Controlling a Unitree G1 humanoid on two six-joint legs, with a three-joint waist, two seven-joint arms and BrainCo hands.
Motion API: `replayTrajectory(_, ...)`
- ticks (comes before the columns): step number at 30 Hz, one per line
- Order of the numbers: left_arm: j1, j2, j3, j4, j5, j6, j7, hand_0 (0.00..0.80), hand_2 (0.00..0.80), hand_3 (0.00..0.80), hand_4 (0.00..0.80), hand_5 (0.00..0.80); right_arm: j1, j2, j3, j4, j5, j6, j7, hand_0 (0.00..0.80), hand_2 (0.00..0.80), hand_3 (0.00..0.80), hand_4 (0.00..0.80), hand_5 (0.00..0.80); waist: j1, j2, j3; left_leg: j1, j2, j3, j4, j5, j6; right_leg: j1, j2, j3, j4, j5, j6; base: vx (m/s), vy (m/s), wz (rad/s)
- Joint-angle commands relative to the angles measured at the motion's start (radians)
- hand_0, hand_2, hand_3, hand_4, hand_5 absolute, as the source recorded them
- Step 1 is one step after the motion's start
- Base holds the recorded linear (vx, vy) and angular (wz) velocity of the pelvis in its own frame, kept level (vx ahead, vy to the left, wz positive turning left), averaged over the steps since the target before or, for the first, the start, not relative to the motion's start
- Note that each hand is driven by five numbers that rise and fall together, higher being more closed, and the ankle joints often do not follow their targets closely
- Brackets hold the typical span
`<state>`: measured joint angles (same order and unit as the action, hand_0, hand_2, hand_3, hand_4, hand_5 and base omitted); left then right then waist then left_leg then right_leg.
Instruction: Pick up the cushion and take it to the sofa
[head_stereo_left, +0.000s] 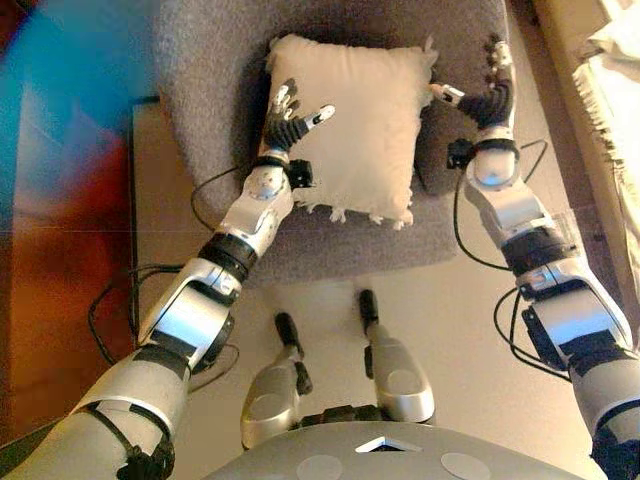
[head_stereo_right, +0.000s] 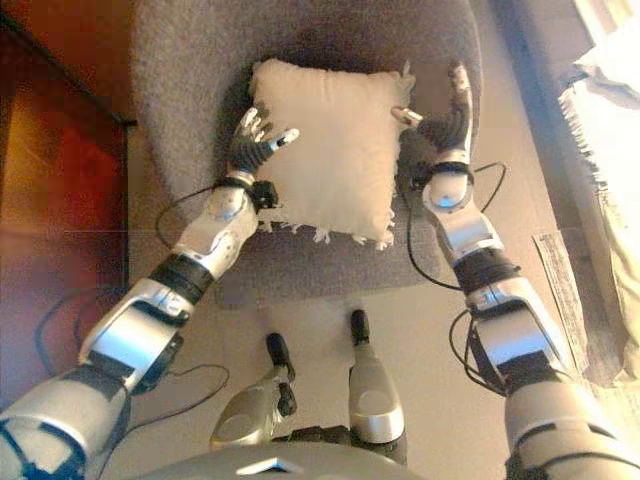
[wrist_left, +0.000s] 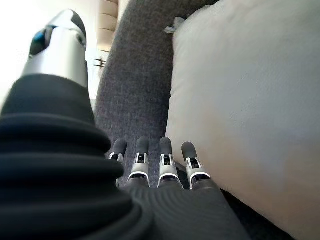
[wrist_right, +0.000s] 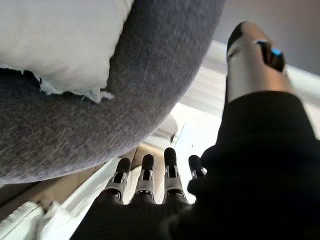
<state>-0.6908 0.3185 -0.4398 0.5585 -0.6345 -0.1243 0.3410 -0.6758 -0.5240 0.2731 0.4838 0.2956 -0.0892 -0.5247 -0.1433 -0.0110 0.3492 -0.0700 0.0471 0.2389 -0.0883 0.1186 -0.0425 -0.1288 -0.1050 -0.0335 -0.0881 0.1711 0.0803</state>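
A cream square cushion (head_stereo_left: 352, 125) with frayed tassels lies on a grey upholstered chair (head_stereo_left: 215, 90). My left hand (head_stereo_left: 290, 115) is open at the cushion's left edge, its thumb clear of the cushion's face and its fingers by the side. My right hand (head_stereo_left: 487, 90) is open at the cushion's right edge, thumb tip clear of the cushion's corner. In the left wrist view the cushion (wrist_left: 250, 100) lies just past my straight fingers (wrist_left: 150, 160). In the right wrist view the cushion's corner (wrist_right: 65, 45) lies above the chair seat (wrist_right: 150, 85), apart from my fingers (wrist_right: 150, 175).
A pale sofa (head_stereo_left: 610, 110) with a light throw stands at the right edge. A dark red-brown panel (head_stereo_right: 50, 150) fills the left. Beige floor (head_stereo_left: 470, 320) lies in front of the chair.
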Motion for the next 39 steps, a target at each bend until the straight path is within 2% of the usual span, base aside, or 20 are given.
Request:
replayTrajectory(1,0.206,0.047,0.044,-0.051,0.089,-0.027,-0.027,0.0,0.0,0.0,0.0,0.0,0.216,-0.044,-0.116,-0.028,0.003,-0.036,-0.032,0.0,0.0,0.0,0.0,0.0,0.045,-0.006,-0.054,0.06,-0.019,-0.057,0.081,-0.217,0.018,0.022,-0.013,-0.012,0.073,-0.136,0.052,0.09,0.017,0.12)
replayTrajectory(4,0.391,0.041,0.086,-0.015,0.113,-0.002,-0.036,0.0,0.0,0.0,0.0,0.0,0.409,-0.027,-0.177,-0.01,0.039,-0.02,-0.014,0.0,0.0,0.0,0.0,0.0,0.062,-0.01,-0.083,0.081,-0.019,-0.058,0.076,-0.211,0.018,0.059,-0.013,-0.032,0.054,-0.132,0.045,0.093,0.018,0.12)
replayTrajectory(5,0.408,0.041,0.091,-0.005,0.122,0.002,-0.035,0.0,0.0,0.0,0.0,0.0,0.428,-0.023,-0.183,-0.003,0.053,-0.011,-0.006,0.0,0.0,0.0,0.0,0.0,0.064,-0.01,-0.087,0.085,-0.019,-0.059,0.075,-0.211,0.017,0.065,-0.012,-0.035,0.052,-0.132,0.043,0.092,0.03,0.2)
replayTrajectory(7,0.5,0.036,0.132,0.082,0.134,0.044,-0.051,0.0,0.0,0.0,0.0,0.0,0.52,0.018,-0.21,0.073,0.111,0.017,0.03,0.0,0.0,0.0,0.0,0.0,0.074,-0.013,-0.115,0.113,-0.016,-0.057,0.067,-0.207,0.014,0.102,-0.009,-0.054,0.04,-0.134,0.036,0.107,0.035,0.09)
replayTrajectory(11,0.57,0.006,0.177,0.308,0.178,0.091,-0.067,0.0,0.0,0.0,0.0,0.0,0.586,0.101,-0.233,0.315,0.166,0.037,0.095,0.0,0.0,0.0,0.0,0.0,0.089,-0.02,-0.165,0.157,-0.015,-0.061,0.049,-0.202,0.012,0.159,-0.001,-0.073,0.022,-0.141,0.028,0.097,0.04,0.1)
replayTrajectory(13,0.596,-0.01,0.193,0.441,0.221,0.087,-0.066,0.0,0.0,0.0,0.0,0.0,0.606,0.15,-0.236,0.453,0.176,0.053,0.112,0.0,0.0,0.0,0.0,0.0,0.094,-0.023,-0.189,0.179,-0.015,-0.062,0.037,-0.2,0.011,0.186,0.005,-0.077,0.014,-0.148,0.023,0.048,0.057,0.16)
replayTrajectory(16,0.634,-0.045,0.233,0.625,0.193,0.138,-0.096,0.0,0.0,0.0,0.0,0.0,0.633,0.208,-0.238,0.634,0.186,0.117,0.192,0.0,0.0,0.0,0.0,0.0,0.101,-0.027,-0.222,0.209,-0.015,-0.065,0.018,-0.197,0.011,0.219,0.013,-0.081,0.002,-0.155,0.017,0.041,0.073,0.04)
replayTrajectory(18,0.65,-0.05,0.264,0.695,0.249,0.153,-0.1,0.0,0.0,0.0,0.0,0.0,0.647,0.232,-0.234,0.72,0.144,0.129,0.23,0.0,0.0,0.0,0.0,0.0,0.105,-0.028,-0.238,0.22,-0.016,-0.069,0.012,-0.197,0.01,0.233,0.017,-0.083,0.001,-0.161,0.013,0.014,0.074,0.11)
replayTrajectory(20,0.668,-0.056,0.293,0.75,0.278,0.198,-0.107,0.0,0.0,0.0,0.0,0.0,0.663,0.259,-0.231,0.768,0.132,0.177,0.26,0.0,0.0,0.0,0.0,0.0,0.108,-0.029,-0.254,0.227,-0.017,-0.076,0.009,-0.197,0.008,0.242,0.018,-0.083,0.001,-0.166,0.011,-0.01,0.081,0.16)
replayTrajectory(24,0.695,-0.073,0.335,0.817,0.325,0.262,-0.118,0.0,0.0,0.0,0.0,0.0,0.693,0.296,-0.226,0.829,0.095,0.28,0.315,0.0,0.0,0.0,0.0,0.0,0.11,-0.026,-0.265,0.239,-0.021,-0.086,0.004,-0.201,0.009,0.258,0.02,-0.088,0.001,-0.176,0.008,-0.035,0.069,0.05)
replayTrajectory(29,0.716,-0.108,0.348,0.841,0.303,0.345,-0.126,0.0,0.0,0.0,0.0,0.0,0.72,0.34,-0.161,0.853,-0.068,0.362,0.391,0.0,0.0,0.0,0.0,0.0,0.115,-0.017,-0.27,0.248,-0.025,-0.101,0.001,-0.202,0.01,0.275,0.017,-0.1,0.001,-0.183,0.005,-0.058,0.072,0.0)
replayTrajectory(33,0.722,-0.133,0.342,0.837,0.273,0.39,-0.137,0.0,0.0,0.0,0.0,0.0,0.72,0.356,-0.124,0.847,-0.071,0.38,0.368,0.0,0.0,0.0,0.0,0.0,0.121,-0.011,-0.27,0.252,-0.025,-0.113,0.001,-0.204,0.01,0.286,0.014,-0.108,0.001,-0.189,0.005,-0.044,0.054,0.03)
replayTrajectory(39,0.713,-0.14,0.311,0.823,0.226,0.396,-0.128,0.0,0.0,0.0,0.0,0.0,0.706,0.345,-0.112,0.841,-0.051,0.367,0.353,0.0,0.0,0.0,0.0,0.0,0.127,-0.012,-0.274,0.25,-0.025,-0.118,0.001,-0.207,0.013,0.289,0.011,-0.117,0.001,-0.193,0.008,-0.044,0.017,0.11)
